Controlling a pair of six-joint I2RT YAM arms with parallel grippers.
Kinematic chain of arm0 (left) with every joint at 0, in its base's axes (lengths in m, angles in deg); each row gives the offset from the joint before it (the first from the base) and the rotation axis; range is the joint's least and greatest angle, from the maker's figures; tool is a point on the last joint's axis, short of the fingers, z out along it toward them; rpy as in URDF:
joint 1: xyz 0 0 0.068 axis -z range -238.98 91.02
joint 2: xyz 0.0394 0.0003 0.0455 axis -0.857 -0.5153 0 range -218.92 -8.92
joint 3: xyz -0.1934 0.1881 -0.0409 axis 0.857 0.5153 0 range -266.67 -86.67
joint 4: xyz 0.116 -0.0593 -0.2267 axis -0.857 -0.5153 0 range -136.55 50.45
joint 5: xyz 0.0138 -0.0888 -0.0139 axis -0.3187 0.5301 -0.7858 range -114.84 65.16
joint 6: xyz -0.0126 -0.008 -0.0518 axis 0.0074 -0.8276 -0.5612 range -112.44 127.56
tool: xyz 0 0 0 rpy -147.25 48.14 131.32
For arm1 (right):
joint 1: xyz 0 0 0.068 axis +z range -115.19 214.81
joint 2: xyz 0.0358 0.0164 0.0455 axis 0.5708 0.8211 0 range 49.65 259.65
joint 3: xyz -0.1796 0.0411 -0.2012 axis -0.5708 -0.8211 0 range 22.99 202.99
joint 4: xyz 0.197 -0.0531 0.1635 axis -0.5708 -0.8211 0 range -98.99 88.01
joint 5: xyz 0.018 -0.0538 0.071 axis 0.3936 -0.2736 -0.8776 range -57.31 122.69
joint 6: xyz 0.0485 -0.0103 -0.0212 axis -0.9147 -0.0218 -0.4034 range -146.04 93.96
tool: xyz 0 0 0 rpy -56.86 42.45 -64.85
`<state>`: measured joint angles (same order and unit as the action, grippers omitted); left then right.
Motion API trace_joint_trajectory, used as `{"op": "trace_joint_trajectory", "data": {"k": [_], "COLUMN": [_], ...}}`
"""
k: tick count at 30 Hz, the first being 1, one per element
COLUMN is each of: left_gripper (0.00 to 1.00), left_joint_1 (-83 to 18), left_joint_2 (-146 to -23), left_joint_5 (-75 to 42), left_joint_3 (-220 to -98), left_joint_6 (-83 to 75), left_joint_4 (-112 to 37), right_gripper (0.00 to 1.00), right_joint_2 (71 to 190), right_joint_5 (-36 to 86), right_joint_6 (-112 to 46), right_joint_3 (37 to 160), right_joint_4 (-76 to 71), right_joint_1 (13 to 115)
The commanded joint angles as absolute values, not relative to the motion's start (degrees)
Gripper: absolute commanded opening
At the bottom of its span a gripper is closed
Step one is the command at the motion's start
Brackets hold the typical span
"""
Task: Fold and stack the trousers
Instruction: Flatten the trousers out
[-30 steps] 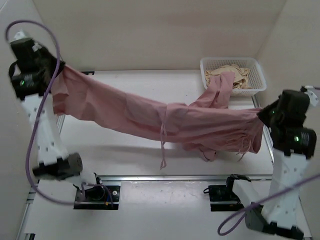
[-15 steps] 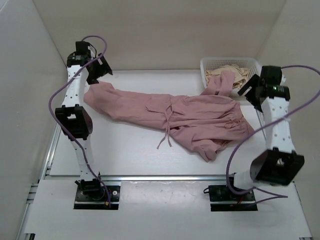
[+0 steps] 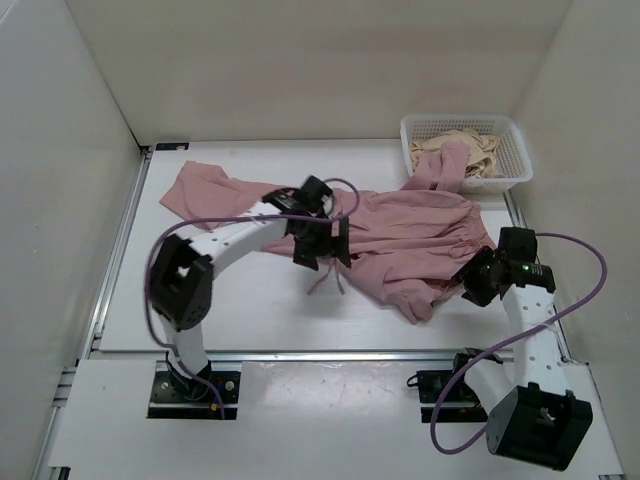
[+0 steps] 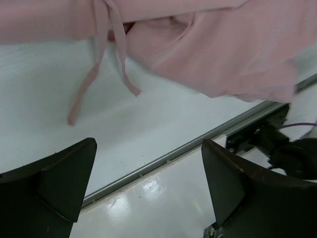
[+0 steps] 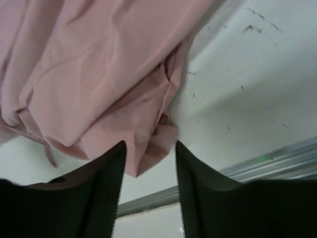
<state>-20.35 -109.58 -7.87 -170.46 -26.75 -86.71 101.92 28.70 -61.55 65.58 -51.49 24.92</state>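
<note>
The pink trousers (image 3: 400, 235) lie spread and rumpled across the table, one leg end draped over the basket's near rim. My left gripper (image 3: 322, 250) hovers over their middle by the drawstring (image 3: 328, 280), open wide with nothing between its fingers; in the left wrist view the gripper (image 4: 148, 144) sits over bare table, with the trousers (image 4: 223, 49) and drawstring (image 4: 89, 84) beyond it. My right gripper (image 3: 470, 283) is at the trousers' near right edge. In the right wrist view its jaws (image 5: 149, 145) stand apart, and a folded corner of the trousers (image 5: 89, 74) lies in the gap, not pinched.
A white mesh basket (image 3: 515, 165) at the back right holds a crumpled beige cloth (image 3: 470, 150). A metal rail (image 3: 330, 353) runs along the table's near edge, with both arm bases below it. White walls close in the left, back and right sides.
A second ago both grippers held the trousers stretched in the air. Both let go and the trousers dropped flat. The left arm swung to the middle, the right arm to the near right edge.
</note>
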Motion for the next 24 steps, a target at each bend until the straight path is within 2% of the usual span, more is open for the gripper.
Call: {"op": "trace_joint_trajectory", "data": {"k": [1, 4, 7, 11, 13, 14, 15, 16, 17, 18, 19, 24], "left_gripper": [1.0, 1.0, 1.0, 1.0, 1.0, 0.98, 0.87, 0.69, 0.48, 0.11, 0.1, 0.1], "left_joint_1": [-13.92, -11.01, -8.36, -6.69, -6.07, -6.07, -6.07, -6.07, -6.07, -6.86, -7.39, -12.22], "left_joint_2": [-112.96, -119.73, -125.89, -131.25, -134.14, -135.03, -135.74, -135.74, -135.74, -134.44, -133.12, -119.33], "left_joint_5": [-9.81, -10.51, -10.52, -12.0, -12.62, -12.63, -12.63, -12.63, -12.63, -13.67, -14.38, -18.77], "left_joint_3": [-174.18, -178.5, -182.99, -187.73, -189.85, -190.81, -192.39, -192.41, -192.93, -192.41, -191.8, -187.05], "left_joint_6": [-33.3, -34.72, -36.04, -38.31, -38.32, -38.32, -38.32, -38.32, -38.32, -38.32, -37.8, -35.08], "left_joint_4": [-84.47, -83.94, -83.94, -83.32, -83.32, -83.32, -83.32, -83.32, -83.32, -83.32, -83.32, -84.11], "right_gripper": [0.54, 0.56, 0.64, 0.64, 0.62, 0.56, 0.52, 0.46, 0.21, 0.11, 0.02, 0.0], "right_joint_2": [105.88, 113.88, 118.28, 125.12, 127.51, 129.26, 129.89, 129.89, 130.67, 130.68, 130.68, 122.88], "right_joint_5": [26.09, 23.9, 23.38, 22.84, 22.15, 22.14, 22.14, 22.14, 22.14, 22.14, 22.14, 23.19], "right_joint_6": [-59.54, -58.3, -58.3, -59.69, -59.7, -60.22, -60.23, -60.23, -60.23, -60.23, -60.23, -58.04], "right_joint_3": [67.99, 70.62, 71.16, 71.77, 71.77, 71.77, 71.77, 72.3, 73.26, 73.96, 74.75, 82.04], "right_joint_4": [-45.94, -42.69, -38.66, -34.6, -33.55, -32.59, -31.97, -31.44, -31.43, -31.43, -31.43, -36.52], "right_joint_1": [22.42, 21.01, 19.69, 19.69, 19.69, 19.69, 19.69, 19.69, 19.69, 19.69, 19.69, 19.69]}}
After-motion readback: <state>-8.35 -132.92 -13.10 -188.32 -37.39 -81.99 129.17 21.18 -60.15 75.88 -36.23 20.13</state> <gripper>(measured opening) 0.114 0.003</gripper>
